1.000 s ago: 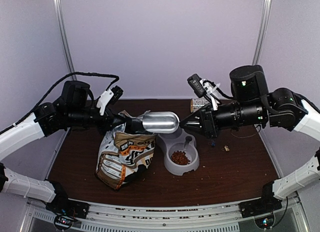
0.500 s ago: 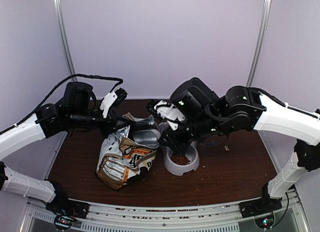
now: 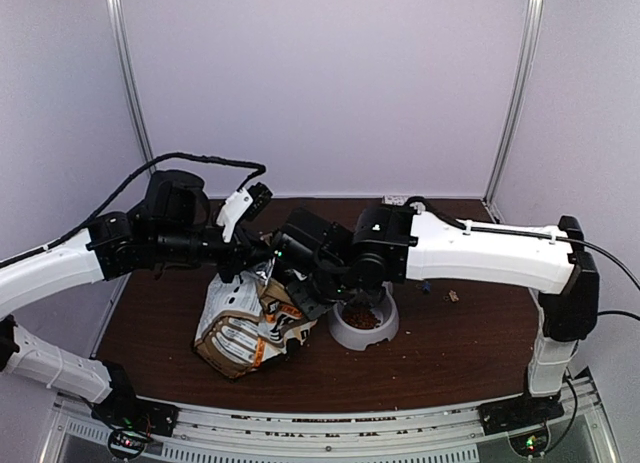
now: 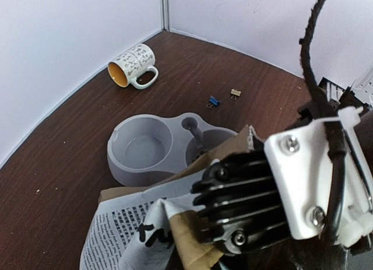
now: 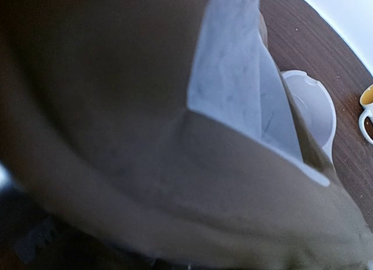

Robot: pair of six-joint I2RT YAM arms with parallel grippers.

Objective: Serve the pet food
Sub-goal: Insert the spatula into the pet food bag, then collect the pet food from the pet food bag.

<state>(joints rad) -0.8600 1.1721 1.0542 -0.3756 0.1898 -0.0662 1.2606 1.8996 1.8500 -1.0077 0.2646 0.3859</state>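
The pet food is a heap of reddish-brown kibble in one cup of the grey double bowl. The bowl also shows in the left wrist view, where its near cup is empty. The printed paper bag stands left of the bowl. My left gripper is shut on the bag's top rim and holds it up. My right gripper is down inside the bag's mouth, and the metal scoop it carried is hidden there. The right wrist view shows mostly the bag's lining and the bowl's edge.
A patterned mug lies on its side in the far corner. A blue binder clip and a tan one lie on the table beyond the bowl. My right wrist housing crowds the left wrist view. Walls close in on three sides.
My right arm swung left from above the bowl and pushed the metal scoop down into the bag. The left gripper kept hold of the bag's rim, shifting slightly right.
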